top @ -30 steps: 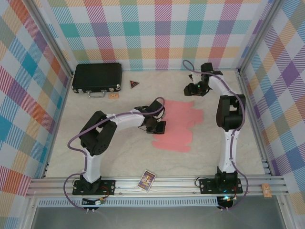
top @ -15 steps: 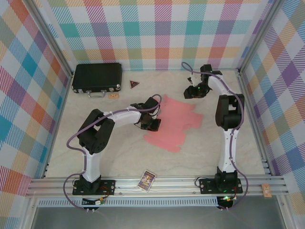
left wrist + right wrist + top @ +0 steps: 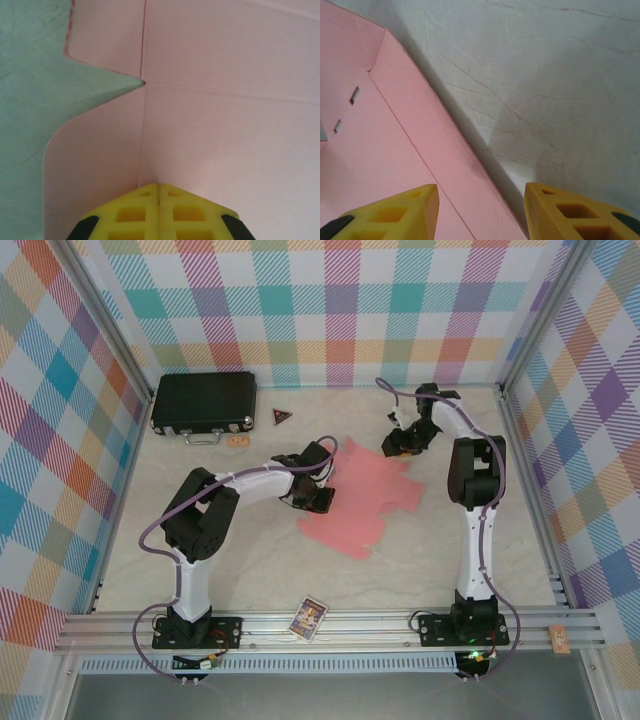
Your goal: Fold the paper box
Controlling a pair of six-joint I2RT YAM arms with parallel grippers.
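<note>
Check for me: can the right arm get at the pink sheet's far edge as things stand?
Probably yes. The right gripper hangs over the edge of the paper box, jaws open to either side of it; nothing lies in the way.

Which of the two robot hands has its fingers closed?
The left hand, at the flat pink card sheet: its yellow fingers meet with no gap; the right hand shows a gap.

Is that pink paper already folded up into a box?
No, the paper box lies spread out as a flat cut-out sheet on the table.
</note>
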